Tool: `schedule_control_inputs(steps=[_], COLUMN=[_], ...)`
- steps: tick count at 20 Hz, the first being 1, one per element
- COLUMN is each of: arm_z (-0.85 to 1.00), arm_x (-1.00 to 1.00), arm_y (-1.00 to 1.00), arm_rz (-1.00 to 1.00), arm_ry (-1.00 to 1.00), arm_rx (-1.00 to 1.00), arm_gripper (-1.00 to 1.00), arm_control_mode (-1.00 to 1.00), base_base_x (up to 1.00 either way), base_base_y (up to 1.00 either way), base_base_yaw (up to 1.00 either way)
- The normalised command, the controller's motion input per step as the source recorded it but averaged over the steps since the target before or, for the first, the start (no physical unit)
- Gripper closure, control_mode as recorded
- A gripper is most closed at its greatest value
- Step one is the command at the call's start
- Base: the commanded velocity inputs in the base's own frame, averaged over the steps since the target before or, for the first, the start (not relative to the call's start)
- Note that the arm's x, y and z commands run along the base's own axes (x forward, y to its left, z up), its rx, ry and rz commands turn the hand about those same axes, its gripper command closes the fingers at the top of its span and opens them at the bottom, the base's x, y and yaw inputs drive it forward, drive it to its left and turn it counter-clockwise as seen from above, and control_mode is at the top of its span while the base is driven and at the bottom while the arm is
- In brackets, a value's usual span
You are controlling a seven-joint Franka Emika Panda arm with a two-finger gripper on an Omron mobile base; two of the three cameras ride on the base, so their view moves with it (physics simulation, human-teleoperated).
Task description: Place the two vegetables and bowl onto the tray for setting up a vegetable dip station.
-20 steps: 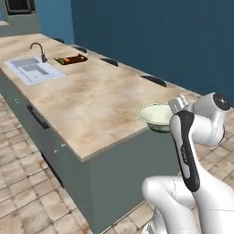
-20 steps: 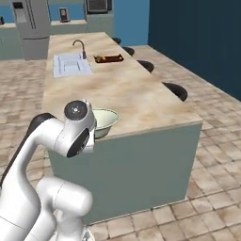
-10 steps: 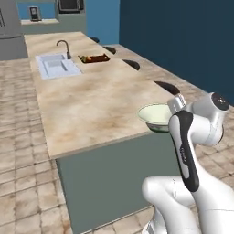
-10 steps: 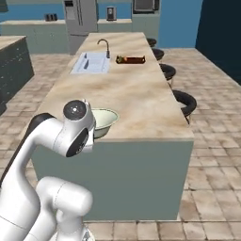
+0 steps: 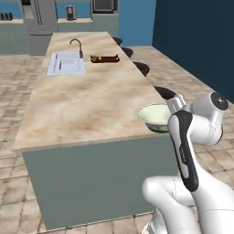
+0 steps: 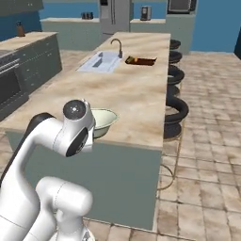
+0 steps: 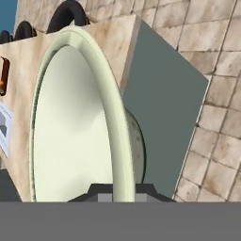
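- Gripper (image 7: 123,193), bottom centre of hand view, is clamped on the bowl's (image 7: 75,122) rim.
- Tray (image 5: 105,59) sits upper centre in left base view, beside the sink (image 5: 66,63).

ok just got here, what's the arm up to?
The gripper is shut on the rim of the bowl, holding it at the near end of the counter. The tray lies far down the counter beside the sink, with something small and orange on it. So the bowl is picked up but not yet on the tray.
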Motion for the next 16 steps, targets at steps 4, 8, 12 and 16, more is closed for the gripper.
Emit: schedule_control_inputs(steps=[4,8,12,16], arm_z=[0.00,0.00,0.00,0.00], arm_x=[0.00,0.00,0.00,0.00], arm_y=[0.00,0.00,0.00,0.00], arm_rz=[0.00,0.00,0.00,0.00], arm_ry=[0.00,0.00,0.00,0.00], arm_rx=[0.00,0.00,0.00,0.00], arm_gripper=[1.00,1.00,1.00,1.00], arm_control_mode=[1.00,1.00,1.00,1.00], base_base_x=[0.00,0.00,0.02,0.03], base_base_y=[-1.00,-1.00,-1.00,-1.00], base_base_yaw=[0.36,0.38,0.46,0.53])
